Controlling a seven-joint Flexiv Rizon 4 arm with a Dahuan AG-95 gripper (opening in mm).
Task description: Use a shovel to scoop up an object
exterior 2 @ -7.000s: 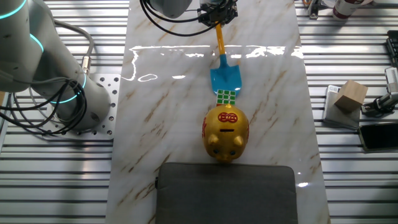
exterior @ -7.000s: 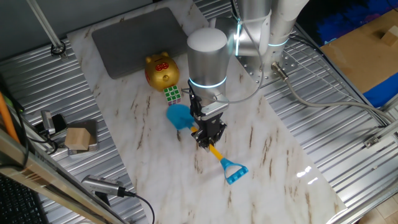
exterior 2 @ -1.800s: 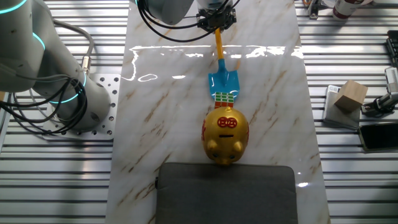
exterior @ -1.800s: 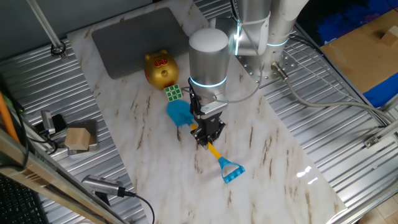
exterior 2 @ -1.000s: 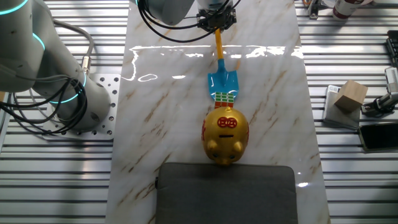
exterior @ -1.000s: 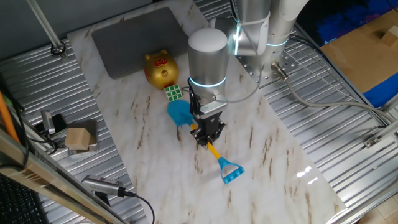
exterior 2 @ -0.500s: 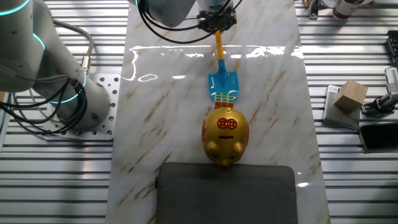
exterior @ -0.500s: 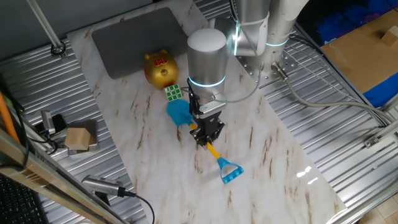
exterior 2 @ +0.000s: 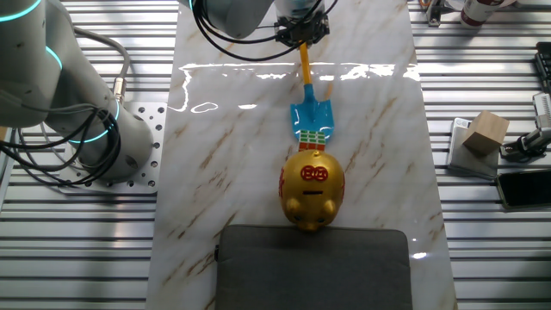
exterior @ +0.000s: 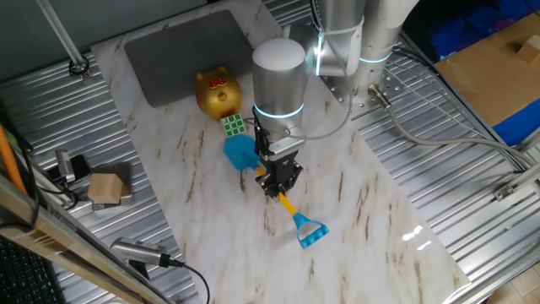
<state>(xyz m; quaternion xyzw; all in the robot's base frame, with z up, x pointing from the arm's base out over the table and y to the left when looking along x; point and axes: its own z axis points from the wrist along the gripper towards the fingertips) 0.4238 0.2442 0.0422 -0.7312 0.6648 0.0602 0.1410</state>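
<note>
The shovel has a light-blue blade [exterior: 240,153] [exterior 2: 309,114], a thin yellow shaft [exterior 2: 304,65] and a blue end loop [exterior: 310,233]. My gripper [exterior: 277,186] [exterior 2: 300,33] is shut on the yellow shaft, with the blade low on the table. The small puzzle cube [exterior: 234,125] [exterior 2: 313,138] touches the blade's front edge and is pressed between it and the golden pig bank [exterior: 218,95] [exterior 2: 313,185]. I cannot tell whether the cube rests partly on the blade.
A grey pad [exterior: 190,51] [exterior 2: 312,265] lies beyond the pig bank. A tan wooden block [exterior: 107,188] [exterior 2: 484,132] sits off the marble slab on the slatted metal side, among small fixtures. The robot base [exterior 2: 82,103] stands beside the slab.
The shovel, cube and gripper have shifted slightly toward the pig bank, and the pig bank has turned a little in the last half second.
</note>
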